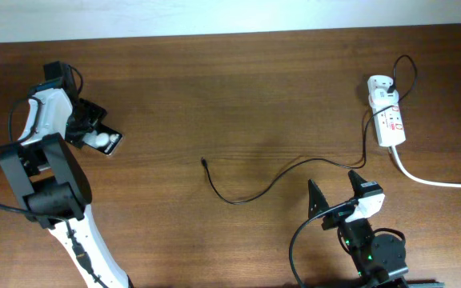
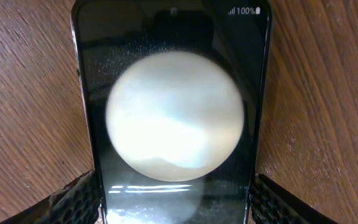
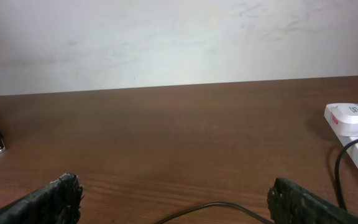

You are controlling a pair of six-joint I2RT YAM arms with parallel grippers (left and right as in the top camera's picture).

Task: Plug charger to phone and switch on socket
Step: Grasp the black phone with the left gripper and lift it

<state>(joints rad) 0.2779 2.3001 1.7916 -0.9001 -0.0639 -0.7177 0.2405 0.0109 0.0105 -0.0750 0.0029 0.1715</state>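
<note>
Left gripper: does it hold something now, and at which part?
Yes, the phone: the left gripper pinches its two long edges near one end. The right gripper is open and holds nothing.

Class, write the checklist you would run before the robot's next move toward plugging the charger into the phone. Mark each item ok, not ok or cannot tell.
1. Phone held in the left gripper, with contact on both edges: ok.
2. Right gripper open and empty: ok.
3. Charger plug tip picked up: not ok, it lies loose.
4. Adapter sitting on the socket: ok.
5. Socket switched on: cannot tell.
</note>
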